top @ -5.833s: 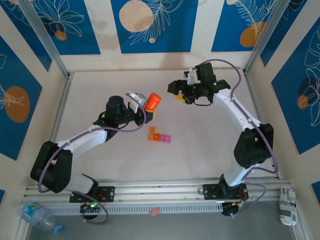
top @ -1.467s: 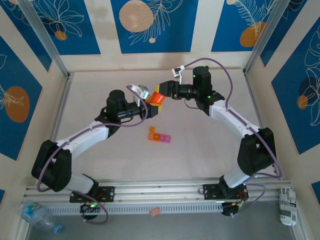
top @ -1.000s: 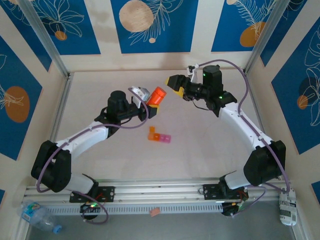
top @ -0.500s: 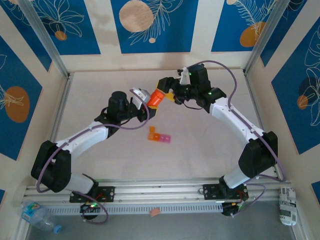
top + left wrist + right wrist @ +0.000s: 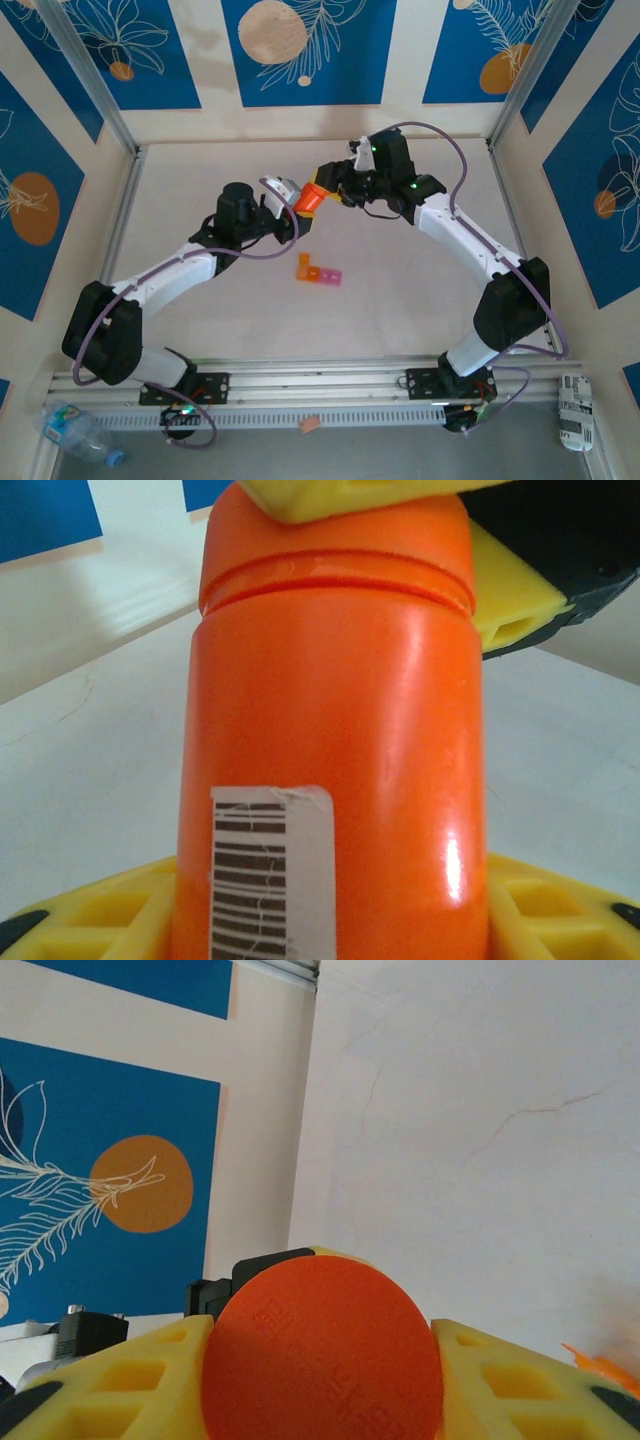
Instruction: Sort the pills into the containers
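The table (image 5: 420, 300) is mostly bare and the walls are well back, so there's plenty of room to swing either arm. My L gripper (image 5: 296, 208) is half-closed round the bottle (image 5: 330, 730), body clamped betw. both pads. It's held off the table toward the far edge's middle, tipped to my R, which steadies it for opening. My R gripper (image 5: 325, 1390) is closed on the cap (image 5: 325, 1360), a pad each side, prob. to twist it off; pills presumably inside. The containers (image 5: 318, 271) sit near table centre, nearward of the bottle, apart from both grippers, clear of every edge.
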Tool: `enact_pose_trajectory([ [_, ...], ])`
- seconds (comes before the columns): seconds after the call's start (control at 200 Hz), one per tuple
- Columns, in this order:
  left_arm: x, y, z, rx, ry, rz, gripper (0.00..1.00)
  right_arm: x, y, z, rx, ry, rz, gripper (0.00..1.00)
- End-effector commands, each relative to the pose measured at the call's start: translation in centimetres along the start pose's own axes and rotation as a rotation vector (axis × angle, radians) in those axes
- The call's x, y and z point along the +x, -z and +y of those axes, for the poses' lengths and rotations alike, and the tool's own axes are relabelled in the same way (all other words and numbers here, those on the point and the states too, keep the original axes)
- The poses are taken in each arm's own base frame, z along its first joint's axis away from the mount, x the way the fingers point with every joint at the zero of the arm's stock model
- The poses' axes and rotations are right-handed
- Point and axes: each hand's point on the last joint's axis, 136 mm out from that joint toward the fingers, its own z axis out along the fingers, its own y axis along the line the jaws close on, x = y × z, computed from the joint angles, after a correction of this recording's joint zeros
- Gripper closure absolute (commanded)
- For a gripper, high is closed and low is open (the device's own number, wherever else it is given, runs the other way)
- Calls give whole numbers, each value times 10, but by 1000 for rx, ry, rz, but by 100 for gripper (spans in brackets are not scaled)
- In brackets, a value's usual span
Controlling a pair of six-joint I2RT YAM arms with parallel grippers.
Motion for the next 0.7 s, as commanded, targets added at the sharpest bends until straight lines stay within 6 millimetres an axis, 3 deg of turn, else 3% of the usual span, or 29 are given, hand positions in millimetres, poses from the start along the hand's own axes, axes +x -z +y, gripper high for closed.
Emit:
enact_pose_trajectory([
  [0.0,-22,5,-11,30,-25,-65,100,5,3,17,-80,121,36,55],
  [0.215,-44,15,-32,181,59,-128,100,6,18,31,-312,446,69,57],
  [0.33,-54,20,-42,252,101,-159,100,6,24,29,-366,463,86,54],
  [0.38,-55,20,-42,253,109,-160,100,6,26,32,-381,456,101,50],
  [0.455,-53,20,-38,228,98,-157,100,4,32,35,-362,438,82,30],
  [0.525,-50,18,-33,193,81,-144,100,-2,40,35,-331,406,45,20],
  [0.695,-39,15,-21,119,44,-104,100,-15,56,26,-217,262,-24,14],
])
